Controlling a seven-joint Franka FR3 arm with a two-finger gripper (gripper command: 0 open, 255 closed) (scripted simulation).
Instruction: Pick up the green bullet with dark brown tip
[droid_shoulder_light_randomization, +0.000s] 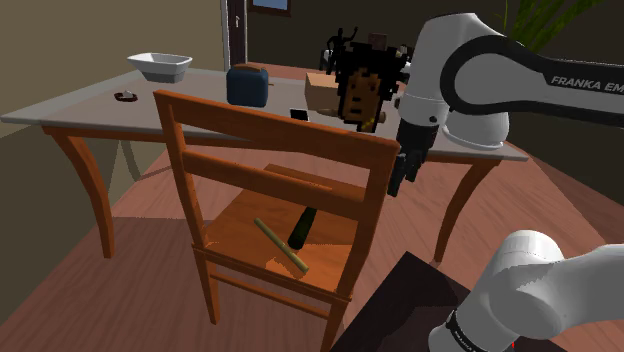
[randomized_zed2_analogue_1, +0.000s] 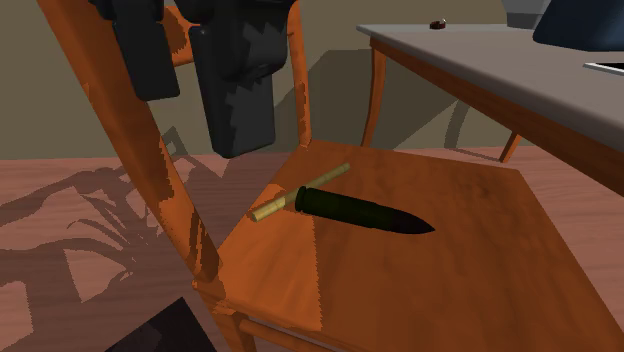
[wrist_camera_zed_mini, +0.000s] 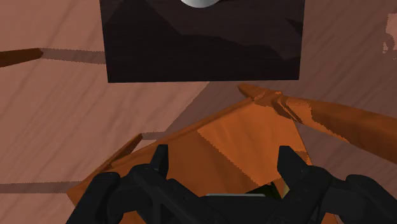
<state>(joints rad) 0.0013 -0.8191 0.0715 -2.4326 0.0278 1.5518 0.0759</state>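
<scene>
End effector (wrist_camera_zed_mini: 222, 167) open over the chair seat (randomized_zed2_analogue_1: 480, 265), green bullet (droid_shoulder_light_randomization: 302, 231) partly behind backrest slat (droid_shoulder_light_randomization: 285, 178)

I've got the bullet (randomized_zed2_analogue_1: 360, 212) lying flat on its side on the wooden chair seat (randomized_zed2_analogue_1: 480, 270), with nothing gripping it. It has a dark green body that tapers to a darker, brownish point. In the second exterior view the tip points right and a little down. The blunt end sits against a thin tan stick (randomized_zed2_analogue_1: 322, 181) that crosses it.
</scene>
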